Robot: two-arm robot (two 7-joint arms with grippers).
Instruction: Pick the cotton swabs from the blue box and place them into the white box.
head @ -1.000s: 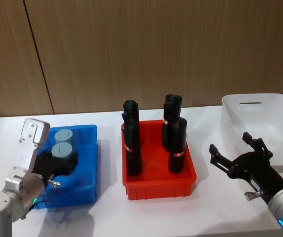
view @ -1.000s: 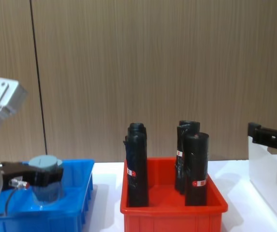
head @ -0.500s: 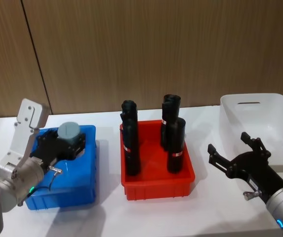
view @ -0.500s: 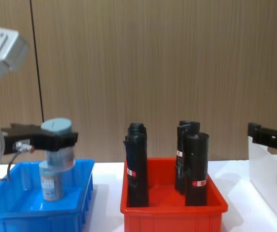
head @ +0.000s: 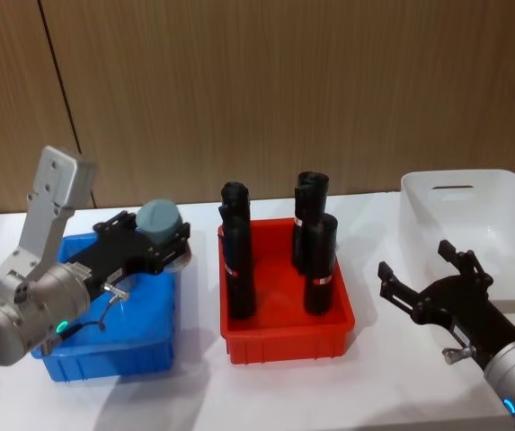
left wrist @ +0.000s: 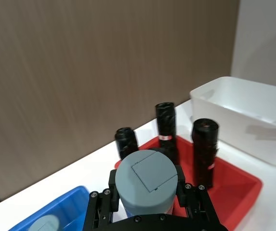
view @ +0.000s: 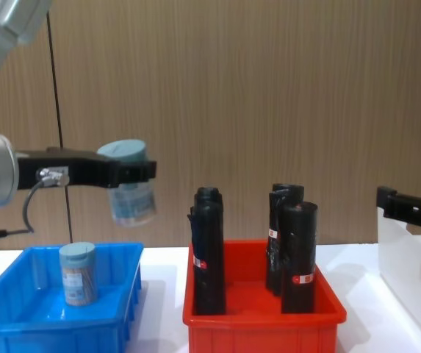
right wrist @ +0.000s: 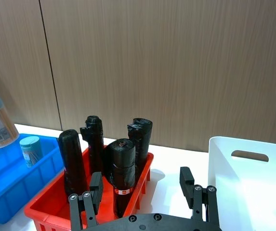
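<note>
The white table carries three bins in a row. The white box is the tallest and stands at the robot's right; nothing can be seen inside it. The red bin sits in the middle, and the blue box is at the left, just beside the red bin.

The left claw reaches in from the left, lifted well above the blue box near its end next to the red bin. It is clamped on a jar of cotton swabs, gripped just below the grey-blue lid. The jar hangs tilted in the air.

The right claw hovers low over the table between the red bin and the white box, its fingers spread wide and holding nothing.

Four black rolls stand upright in the red bin.

A second jar stands upright on the floor of the blue box
</note>
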